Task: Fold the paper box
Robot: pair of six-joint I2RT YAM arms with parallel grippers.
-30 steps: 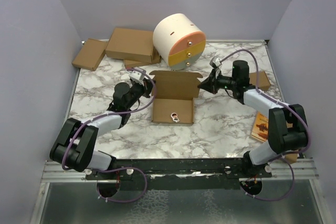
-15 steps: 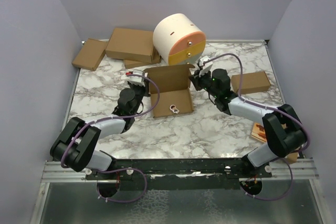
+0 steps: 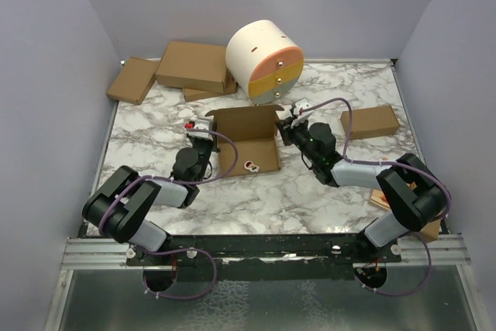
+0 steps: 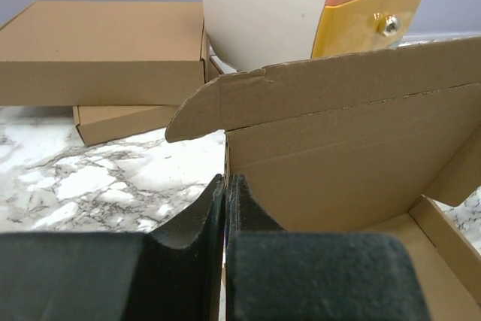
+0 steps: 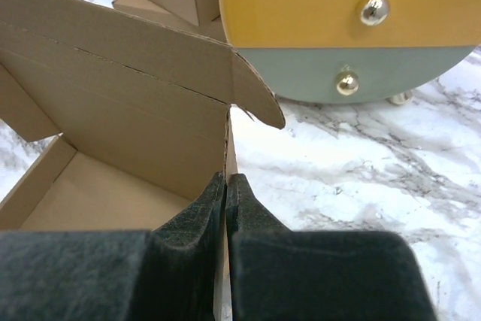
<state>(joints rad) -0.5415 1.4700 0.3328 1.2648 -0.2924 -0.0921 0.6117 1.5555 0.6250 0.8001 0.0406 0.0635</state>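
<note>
As the overhead view shows, the paper box sits at the middle of the marble bench, just in front of a round cream drawer unit. Condition: partly formed. Its floor lies flat, its rear panel stands upright, and a rounded tab projects from each top corner of that panel.

My left fingers are pressed together, with their tips at the box's left wall, high up by the rear corner. My right fingers are likewise pressed together, with their tips at the right wall by the opposite rear corner. Each wall stands on edge in line with the tips. The tips pinch the cardboard, as the wrist views show.

A small white and red item lies on the box floor, too small to identify. Brown cartons are stacked at the far left of the bench. One more carton lies to the right, well apart from the box.
</note>
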